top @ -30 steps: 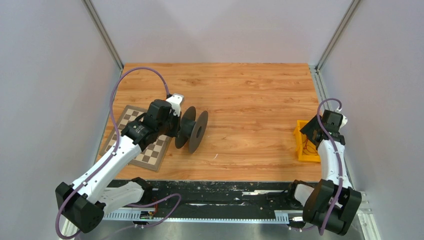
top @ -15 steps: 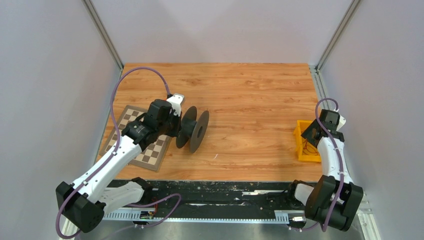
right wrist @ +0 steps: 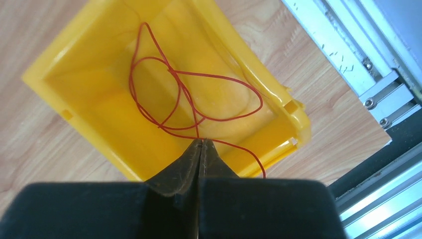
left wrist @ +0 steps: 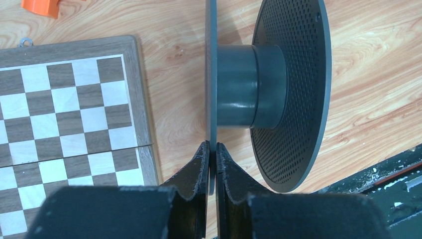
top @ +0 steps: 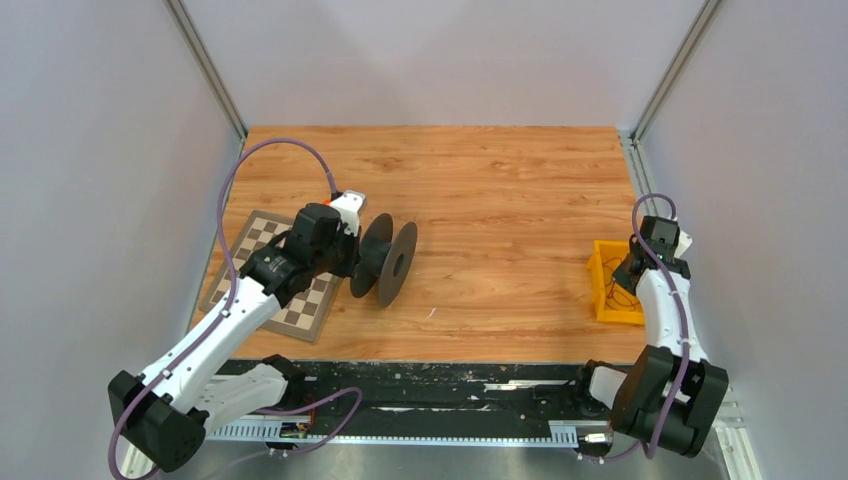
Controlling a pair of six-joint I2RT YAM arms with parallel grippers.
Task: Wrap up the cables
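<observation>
From above: 2 robot arms work at opposite ends of a wooden table (top: 500,190). The left gripper (top: 355,258) meets the near disc of a black spool (top: 388,262), which stands on its rims beside a small chessboard (top: 262,242) lying flat near the left edge. Across the table, well apart from the spool, the right gripper (top: 626,279) reaches down into a yellow bin (top: 601,268) at the right edge. The red wire (top: 621,297) shows there only as a few faint dark lines in the bin. From this height I cannot tell how either pair of jaws stands.

From the left wrist: the 2 black fingers are clamped on the rim of the spool's thin near disc, 1 finger on each face. The bare grey hub runs across to the second, perforated disc, with no wire wound on it. The chessboard lies just left of the spool, and a small orange piece (left wrist: 40,6) sits at the top corner of the view.

From the right wrist: the jaws are pressed together, tip to tip, inside the yellow bin. The red wire lies in loose loops on the bin floor. 1 strand runs straight into the closed tips and appears to be pinched there, and another trails off to the right towards the bin's notched wall.
</observation>
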